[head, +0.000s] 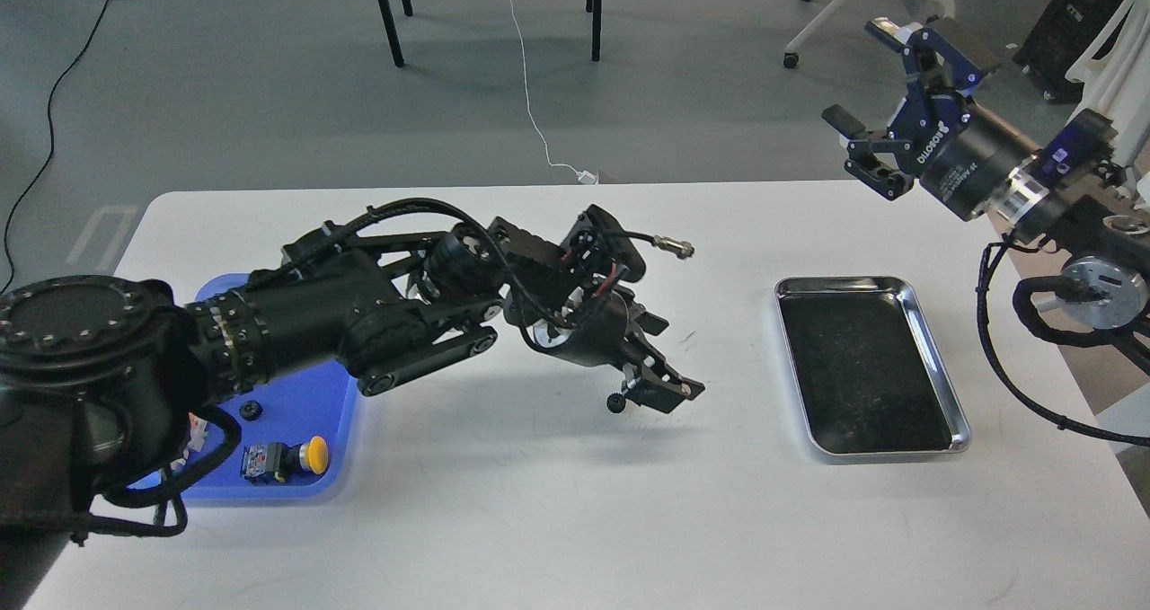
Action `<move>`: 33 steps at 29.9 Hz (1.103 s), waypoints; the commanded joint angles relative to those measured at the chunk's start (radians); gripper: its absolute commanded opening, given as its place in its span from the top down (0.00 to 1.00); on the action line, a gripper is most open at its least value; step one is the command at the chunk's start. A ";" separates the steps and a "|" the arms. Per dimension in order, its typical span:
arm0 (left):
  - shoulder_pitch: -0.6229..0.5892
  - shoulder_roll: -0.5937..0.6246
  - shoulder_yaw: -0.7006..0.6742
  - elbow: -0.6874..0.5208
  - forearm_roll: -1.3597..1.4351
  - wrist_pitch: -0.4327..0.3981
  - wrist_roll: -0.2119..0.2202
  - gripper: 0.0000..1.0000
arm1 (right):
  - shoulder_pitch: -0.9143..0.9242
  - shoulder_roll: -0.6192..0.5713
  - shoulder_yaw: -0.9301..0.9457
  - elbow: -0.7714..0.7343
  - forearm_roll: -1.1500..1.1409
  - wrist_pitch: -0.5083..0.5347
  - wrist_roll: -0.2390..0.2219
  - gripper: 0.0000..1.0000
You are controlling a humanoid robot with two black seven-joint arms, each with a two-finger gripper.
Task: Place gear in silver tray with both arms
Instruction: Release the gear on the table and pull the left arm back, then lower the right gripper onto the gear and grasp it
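My left gripper (649,394) hangs above the middle of the white table, its fingers pointing right and down. It is open, with a small black gear (615,402) at its lower tip. The silver tray (934,358) lies empty on the table's right side, well to the right of that gripper. My right gripper (867,98) is open and empty. It is held high beyond the table's far edge, behind the silver tray.
A blue plastic tray (296,403) sits at the left under my left arm. It holds another small black gear (250,408), a yellow push button (314,453) and other small parts. A loose cable connector (676,248) sticks out from my left wrist.
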 commanded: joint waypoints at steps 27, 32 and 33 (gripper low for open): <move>0.706 0.334 -0.892 -0.165 -1.125 -0.021 0.000 0.01 | 0.600 0.532 -0.851 -0.074 -1.056 0.071 0.000 0.01; 0.713 0.335 -0.904 -0.170 -1.126 -0.023 0.000 0.01 | 0.603 0.637 -0.893 -0.097 -1.133 0.059 0.000 0.02; 0.713 0.335 -0.904 -0.178 -1.126 -0.023 0.000 0.01 | 0.603 0.651 -0.897 -0.098 -1.135 0.053 0.000 0.02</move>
